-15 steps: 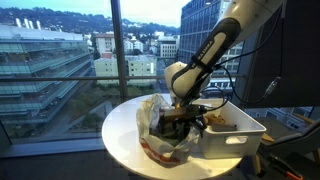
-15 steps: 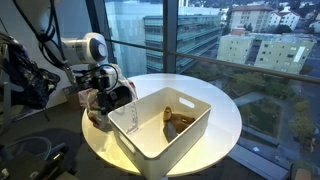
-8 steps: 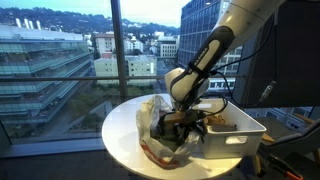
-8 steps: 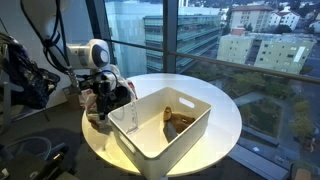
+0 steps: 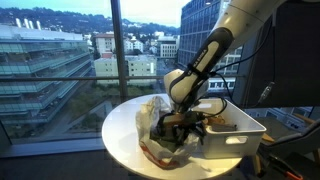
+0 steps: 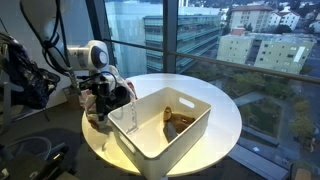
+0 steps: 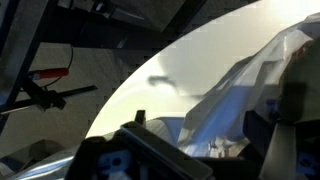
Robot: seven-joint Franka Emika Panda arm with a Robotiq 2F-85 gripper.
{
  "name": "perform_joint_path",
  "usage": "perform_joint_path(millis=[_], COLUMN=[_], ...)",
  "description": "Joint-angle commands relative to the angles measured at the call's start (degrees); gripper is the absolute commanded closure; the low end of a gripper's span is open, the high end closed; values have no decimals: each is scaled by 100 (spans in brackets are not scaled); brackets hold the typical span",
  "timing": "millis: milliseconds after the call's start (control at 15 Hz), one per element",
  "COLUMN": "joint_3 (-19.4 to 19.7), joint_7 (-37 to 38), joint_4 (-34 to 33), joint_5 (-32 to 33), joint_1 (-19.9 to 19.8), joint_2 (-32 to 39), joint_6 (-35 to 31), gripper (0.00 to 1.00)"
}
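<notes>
Plastic bag, crumpled, lay on the round table just beside the bin, on the side of the tabletop away from the bin's far end; in both exterior views it sat at the foot of the arm.

Table: a smooth, white, circular top with a thin edge, standing before tall window panes. It bore everything else described here.

Bin: a white, rectangular plastic tub with slightly flaring walls, rounded corners and a rolled rim, open at the top. Its matte walls appeared smooth in an exterior view.

Bag: thin, translucent, whitish film gathered in soft, irregular folds, with a red strip running along its lower edge. In the wrist view the film appeared pale blue-white and creased, rising against the bare table surface.

Gripper: a dark, blocky body on a white, rounded wrist, pointed down into the open mouth of the bag. In an exterior view it stood against the near end wall of the bin. Its jaws stood spread wide, released, with folds of film lying between and around them; no clamped hold on the film could be made out.

Brown item: a small, lumpy, tan object resting on the floor of the bin, well apart from the gripper. Its material could not be told.
</notes>
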State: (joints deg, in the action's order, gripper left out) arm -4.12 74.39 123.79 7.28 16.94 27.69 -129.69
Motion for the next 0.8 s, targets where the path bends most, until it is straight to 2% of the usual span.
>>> perform_joint_path(millis=[0, 333, 533, 600, 733], joint_3=[-42, -137, -41, 18, 20], joint_7=[-264, -736, -874, -738, -810], joint_4=[-112, -210, -139, -111, -110], joint_5=[-123, -308, -251, -284, -287], joint_1=[3, -90, 29, 76, 84], joint_2=[84, 210, 176, 173, 180], joint_6=[-216, -617, -919, -702, -788], gripper=[0, 0, 0, 0, 0])
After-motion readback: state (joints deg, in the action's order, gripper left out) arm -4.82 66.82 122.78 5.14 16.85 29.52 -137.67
